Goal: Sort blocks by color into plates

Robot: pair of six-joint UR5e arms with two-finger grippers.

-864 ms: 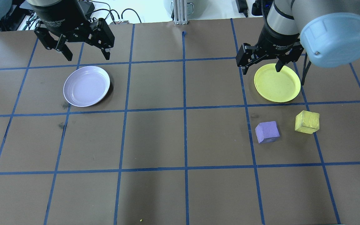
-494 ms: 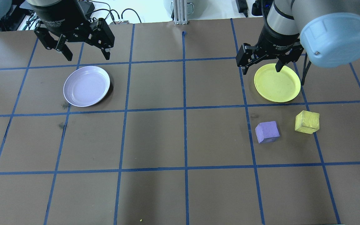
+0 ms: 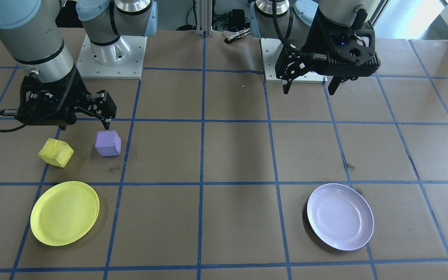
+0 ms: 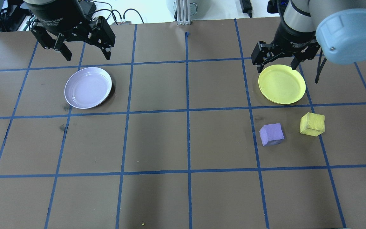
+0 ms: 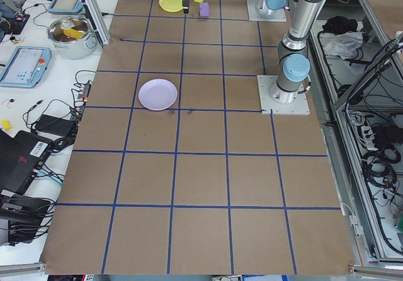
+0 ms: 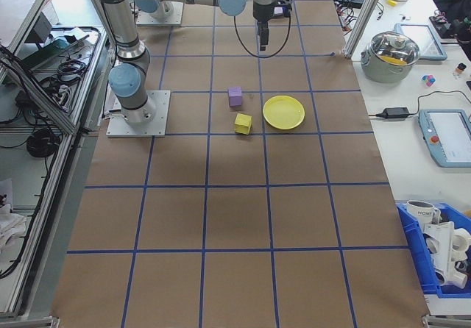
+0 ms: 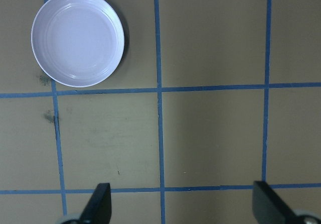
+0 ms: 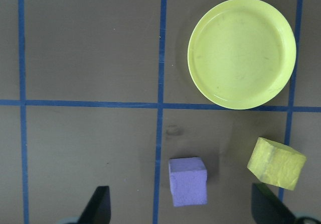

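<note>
The yellow block (image 4: 312, 124) and the purple block (image 4: 271, 134) lie side by side on the brown table, just on the near side of the yellow plate (image 4: 281, 84). My right gripper (image 4: 278, 69) hovers open and empty high above the table near the blocks. Its wrist view shows the purple block (image 8: 188, 181), the yellow block (image 8: 276, 163) and the yellow plate (image 8: 241, 53). The lavender plate (image 4: 88, 87) sits empty on the left half. My left gripper (image 4: 87, 58) hangs open and empty beyond it, and the lavender plate (image 7: 77, 38) shows in its wrist view.
Blue tape lines (image 4: 187, 109) divide the table into squares. The arms' base plates (image 3: 111, 58) are bolted at the robot's side. Past the far edge stand an aluminium post (image 4: 181, 12) and cables. A metal pot (image 5: 72, 34) sits on the bench beside the table.
My right gripper has shifted to the right and a little farther back. The left gripper has crept slightly back. Blocks and plates have not moved.
</note>
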